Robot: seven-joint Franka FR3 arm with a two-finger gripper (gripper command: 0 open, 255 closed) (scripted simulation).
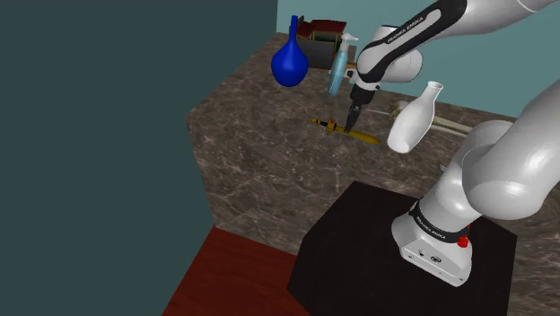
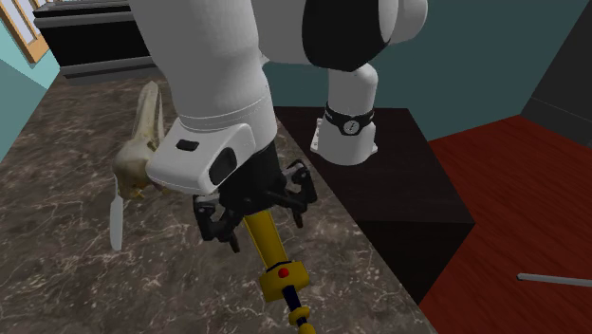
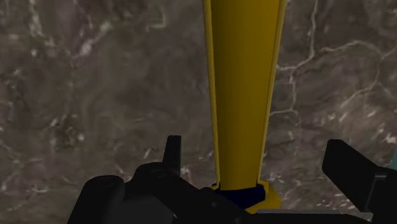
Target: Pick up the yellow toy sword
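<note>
The yellow toy sword (image 1: 346,132) lies flat on the dark marble counter (image 1: 260,153). In the second exterior view its yellow blade (image 2: 267,243) runs under the hand to a guard with a red dot (image 2: 282,276) and a dark grip. My black gripper (image 1: 351,123) points down right over the blade, close to the guard. In the wrist view the blade (image 3: 242,95) passes between the two fingers (image 3: 172,153), which stand apart on either side without touching it. The gripper (image 2: 263,226) is open and low over the counter.
A blue vase (image 1: 290,61) and a pale spray bottle (image 1: 340,65) stand behind the sword. A white vase (image 1: 415,119) stands upright just beside the arm, seen also as (image 2: 142,142). The counter ends at a dark teal wall (image 1: 99,135); the black stand (image 1: 359,251) is nearer.
</note>
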